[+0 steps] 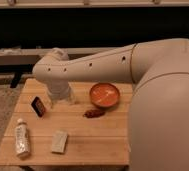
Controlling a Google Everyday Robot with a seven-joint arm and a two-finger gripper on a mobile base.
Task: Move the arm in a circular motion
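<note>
The arm [103, 62] is large and cream-white. It comes in from the right, where its thick segment fills the frame's right side. It reaches left over the wooden table [88, 142] to a bulbous joint with small dark holes. From there a narrower white end turns down to the gripper [61, 98], which hangs high over the table's back left, between a small dark upright object [38, 106] and an orange bowl [104, 95].
A small brown item [94, 113] lies just in front of the bowl. A clear plastic bottle [21, 139] lies at the front left, with a pale rectangular block [59, 141] beside it. A low bench or ledge [18, 55] and a dark wall stand behind the table.
</note>
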